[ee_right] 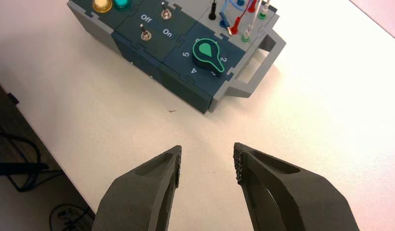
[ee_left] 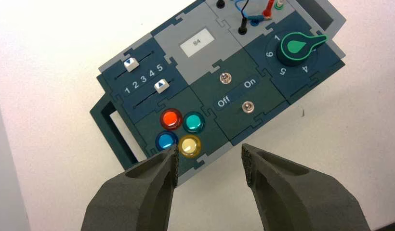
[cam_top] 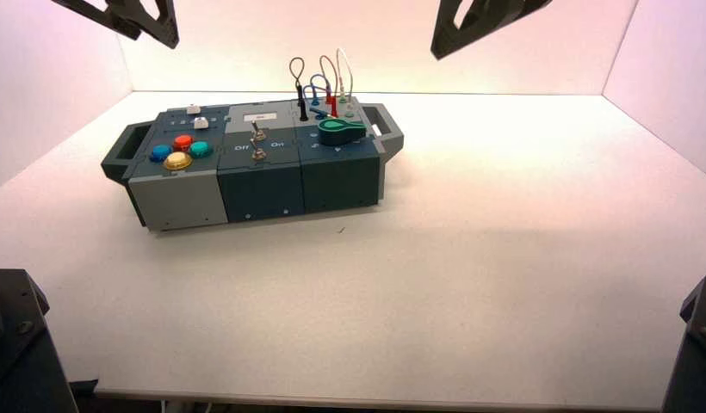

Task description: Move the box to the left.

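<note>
The box lies on the white table, left of centre, with a handle at each end. Its left part bears red, teal, blue and yellow buttons and two white sliders. Two toggle switches marked Off and On sit in the middle. The green knob and looped wires are at its right end. My left gripper hangs high above the box's left end, open and empty. My right gripper hangs high to the right of the box, open and empty.
White walls enclose the table at the back and both sides. The arm bases stand at the front corners. Dark cables lie on the floor beyond the table's front edge.
</note>
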Controlling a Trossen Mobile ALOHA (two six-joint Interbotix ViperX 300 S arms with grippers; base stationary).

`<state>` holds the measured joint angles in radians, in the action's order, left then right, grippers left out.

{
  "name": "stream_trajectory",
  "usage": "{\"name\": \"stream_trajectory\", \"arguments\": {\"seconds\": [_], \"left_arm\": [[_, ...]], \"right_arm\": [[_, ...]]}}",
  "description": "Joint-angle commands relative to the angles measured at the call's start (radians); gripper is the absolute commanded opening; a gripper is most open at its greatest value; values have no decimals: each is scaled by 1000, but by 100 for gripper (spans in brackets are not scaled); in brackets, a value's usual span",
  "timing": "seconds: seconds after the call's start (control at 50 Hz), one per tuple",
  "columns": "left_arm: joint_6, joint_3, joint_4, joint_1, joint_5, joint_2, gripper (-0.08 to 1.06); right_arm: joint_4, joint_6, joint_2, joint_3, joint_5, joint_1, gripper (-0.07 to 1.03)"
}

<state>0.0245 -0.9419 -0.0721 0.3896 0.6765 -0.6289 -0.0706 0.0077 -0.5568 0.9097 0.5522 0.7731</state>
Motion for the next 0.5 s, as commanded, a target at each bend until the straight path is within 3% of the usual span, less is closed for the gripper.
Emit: {"name": "stream_trajectory", "arguments": {"seconds": [0.02,0.5], "left_arm": [[-2,6,-2,3,-20,0,68],[-5,-18,0,5,-12,8,68]], "right_arm": [[2,3,15,-11,-6,-3,58],[-9,2,11,-5,9,-3,58]]}}
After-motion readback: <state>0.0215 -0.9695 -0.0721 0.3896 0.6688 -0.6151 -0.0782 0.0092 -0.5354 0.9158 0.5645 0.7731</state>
